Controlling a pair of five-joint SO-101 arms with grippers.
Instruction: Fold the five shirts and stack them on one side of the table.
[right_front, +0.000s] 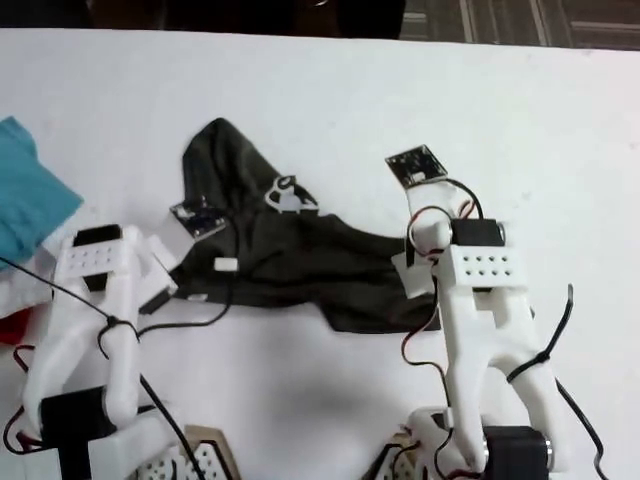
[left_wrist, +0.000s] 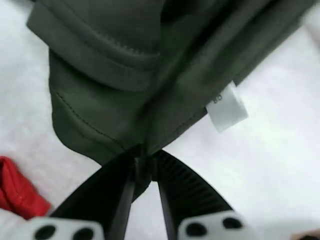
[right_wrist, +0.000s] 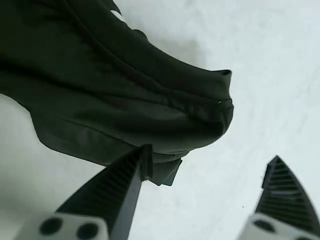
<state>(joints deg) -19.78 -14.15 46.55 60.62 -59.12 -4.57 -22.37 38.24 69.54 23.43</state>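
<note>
White counter (right_front: 320, 90), dark floor past far edge. At left edge: teal shirt (right_front: 25, 195), bunched, and red cloth (right_front: 8, 328) nearer the arms, likely parked awaiting a turn. Left gripper (left_wrist: 144, 162) clamped tight on hem of dark shirt (right_front: 290, 255), white tag (left_wrist: 227, 107) beside; probably anchoring that end. Dark shirt mid-counter, rumpled, unfolded. Right gripper (right_wrist: 209, 162) wide apart, one jaw touching shirt's right end, nothing held; seemingly lining up a pinch. Count: one dark shirt, one teal, one red cloth, two grippers.
</note>
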